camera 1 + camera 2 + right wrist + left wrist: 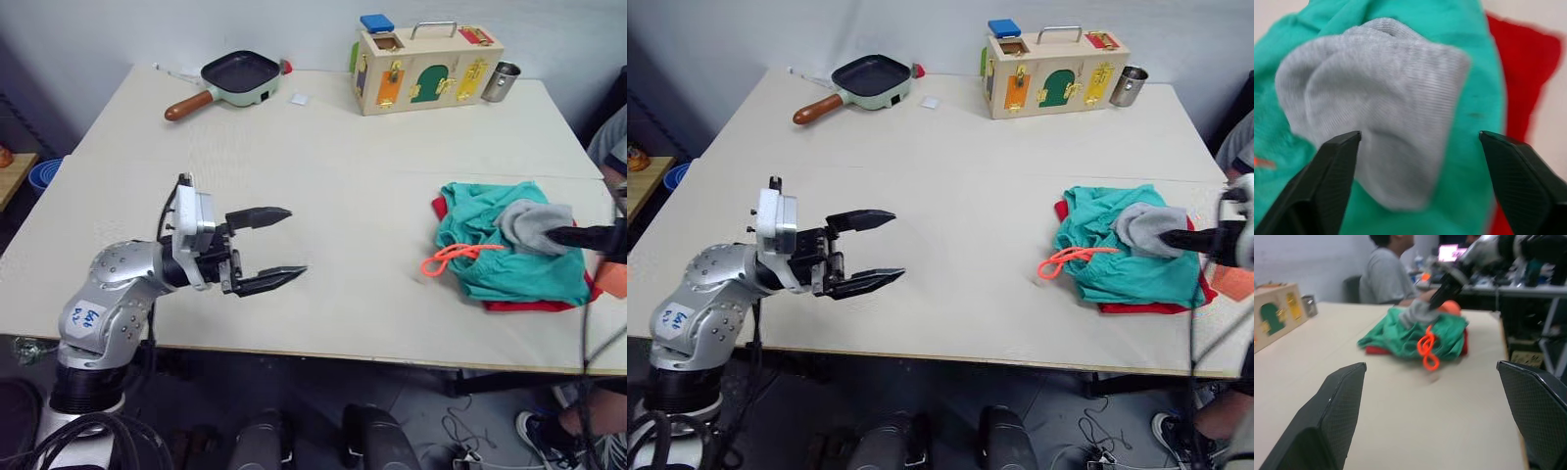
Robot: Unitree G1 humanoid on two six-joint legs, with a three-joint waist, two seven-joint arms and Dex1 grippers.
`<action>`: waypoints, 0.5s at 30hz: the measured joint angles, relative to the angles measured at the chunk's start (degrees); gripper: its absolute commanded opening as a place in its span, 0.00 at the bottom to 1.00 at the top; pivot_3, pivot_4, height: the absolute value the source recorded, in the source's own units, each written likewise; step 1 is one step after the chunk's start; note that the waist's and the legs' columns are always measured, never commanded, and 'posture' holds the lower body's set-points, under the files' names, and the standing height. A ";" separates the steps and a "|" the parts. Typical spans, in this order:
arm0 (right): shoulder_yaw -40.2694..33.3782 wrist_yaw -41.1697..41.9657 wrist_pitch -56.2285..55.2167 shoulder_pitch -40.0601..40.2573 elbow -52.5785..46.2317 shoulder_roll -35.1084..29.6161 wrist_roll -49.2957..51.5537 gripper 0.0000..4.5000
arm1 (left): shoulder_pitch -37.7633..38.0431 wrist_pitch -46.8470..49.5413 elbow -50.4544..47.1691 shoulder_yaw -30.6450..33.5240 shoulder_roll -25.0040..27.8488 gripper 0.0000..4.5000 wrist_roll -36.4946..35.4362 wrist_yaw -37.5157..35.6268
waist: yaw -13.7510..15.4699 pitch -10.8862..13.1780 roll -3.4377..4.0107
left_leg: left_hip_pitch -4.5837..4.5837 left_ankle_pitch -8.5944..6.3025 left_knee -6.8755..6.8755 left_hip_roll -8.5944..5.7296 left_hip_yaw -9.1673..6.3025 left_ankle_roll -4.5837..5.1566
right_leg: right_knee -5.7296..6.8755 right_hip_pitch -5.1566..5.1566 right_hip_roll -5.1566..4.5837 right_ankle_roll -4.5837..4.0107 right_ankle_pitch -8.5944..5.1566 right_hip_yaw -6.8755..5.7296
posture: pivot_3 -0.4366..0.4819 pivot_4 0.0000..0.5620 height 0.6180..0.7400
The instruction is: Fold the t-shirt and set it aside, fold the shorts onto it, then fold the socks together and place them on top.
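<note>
On the beige worktop (323, 196), grey knit socks crown teal shorts (490, 250) over the red t-shirt (529, 305); both grippers' fingers spread, right gripper (1418, 142) should withdraw.

a wide pale beige bench (323, 186) stands against a plain light grey wall (147, 29). along its far edge sit a green-sided square pan with a brown handle (235, 78), a wooden latch box with coloured doors (426, 67) and a small metal cup (501, 81) beside it. under the near edge the floor (411, 421) is dark, with cables. past the bench's right edge a person in a grey shirt (1383, 276) sits at desks with a lit screen (1449, 252).
</note>
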 measured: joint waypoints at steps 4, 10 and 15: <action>-5.54 4.94 -13.77 5.71 -6.18 -0.25 3.62 0.99 | 2.56 -1.30 0.80 2.18 3.69 1.00 1.04 -1.21 | -1.21 0.00 0.00 | 0.17 0.02 0.01 0.11 0.16 -0.04 | 0.07 0.02 0.06 0.01 0.01 0.13 | 0.48 0.27 1.00; -12.26 12.33 -24.70 18.42 -25.49 7.58 13.34 0.99 | 8.35 -6.67 6.25 4.84 8.81 1.00 8.44 -1.16 | -1.51 0.01 0.00 | 0.58 0.08 -0.12 0.29 0.32 -0.19 | 0.14 0.22 0.16 0.01 0.01 0.31 | 0.48 0.27 1.00; -7.98 10.45 -25.58 31.04 -50.49 23.27 18.57 0.99 | 13.83 -13.20 10.13 5.18 9.74 1.00 13.56 -2.16 | -1.02 0.00 0.00 | 0.61 0.04 -0.15 0.26 0.29 -0.24 | 0.38 0.13 0.04 -0.05 -0.03 0.30 | 0.48 0.27 1.00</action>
